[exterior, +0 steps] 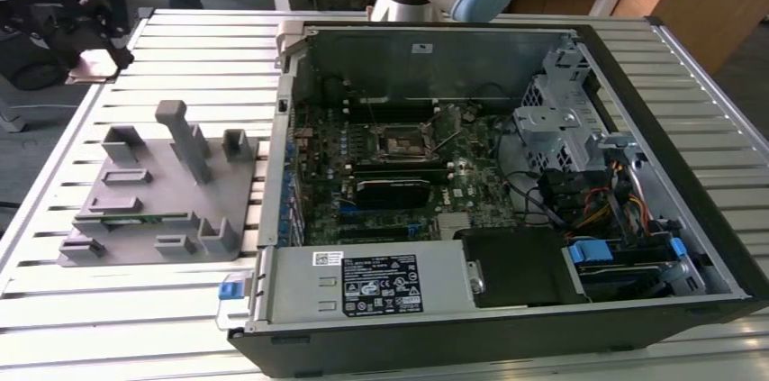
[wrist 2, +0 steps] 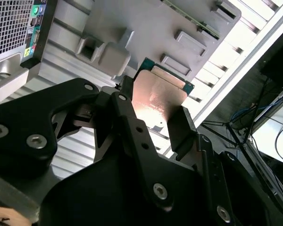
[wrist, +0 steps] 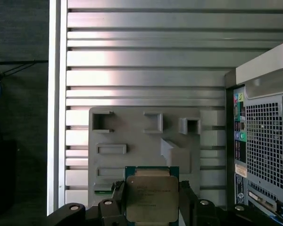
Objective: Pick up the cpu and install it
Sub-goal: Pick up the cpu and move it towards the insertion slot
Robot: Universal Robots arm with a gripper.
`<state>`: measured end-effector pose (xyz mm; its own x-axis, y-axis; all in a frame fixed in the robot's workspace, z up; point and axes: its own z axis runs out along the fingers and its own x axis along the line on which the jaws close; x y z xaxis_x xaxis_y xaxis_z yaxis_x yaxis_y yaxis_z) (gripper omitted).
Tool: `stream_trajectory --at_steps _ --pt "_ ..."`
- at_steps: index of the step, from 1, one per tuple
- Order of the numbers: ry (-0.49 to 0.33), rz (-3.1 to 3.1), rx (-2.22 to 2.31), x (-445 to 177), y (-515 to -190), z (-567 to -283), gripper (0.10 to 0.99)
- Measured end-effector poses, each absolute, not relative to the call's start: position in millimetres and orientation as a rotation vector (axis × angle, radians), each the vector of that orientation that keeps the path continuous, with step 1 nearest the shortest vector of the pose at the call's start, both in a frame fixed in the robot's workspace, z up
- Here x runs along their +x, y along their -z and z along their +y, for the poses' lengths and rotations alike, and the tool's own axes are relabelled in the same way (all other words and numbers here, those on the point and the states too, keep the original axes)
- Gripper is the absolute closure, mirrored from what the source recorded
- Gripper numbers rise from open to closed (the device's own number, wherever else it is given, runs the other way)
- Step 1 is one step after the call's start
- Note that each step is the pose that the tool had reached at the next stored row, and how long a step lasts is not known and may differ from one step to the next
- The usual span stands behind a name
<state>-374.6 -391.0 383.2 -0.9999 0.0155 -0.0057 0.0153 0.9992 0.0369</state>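
Observation:
The cpu [wrist: 152,197], a flat square chip with a silvery metal top and a green edge, is clamped between the two black fingers of my gripper [wrist: 152,203]. In the second wrist view the cpu [wrist 2: 159,96] shows a shiny face, and the gripper [wrist 2: 155,110] is shut on its two opposite sides. I hold it in the air above the grey fixture block [wrist: 132,136] on the slatted table. In the exterior view, the silvery socket frame [exterior: 401,140] sits on the motherboard inside the open computer case [exterior: 673,129].
The grey fixture block [exterior: 157,192] has upright posts and pockets, and one slot holds a green memory stick [exterior: 121,216]. The case's rear panel [wrist: 262,141] stands beside the fixture. The arm's black wrist head [exterior: 72,21] hangs at the exterior view's upper left.

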Motion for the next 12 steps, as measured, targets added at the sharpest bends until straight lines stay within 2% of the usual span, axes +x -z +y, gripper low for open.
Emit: stream_trajectory --at_steps 12 --pt "-0.077 3.135 0.024 -340.6 -382.8 -391.0 0.549"
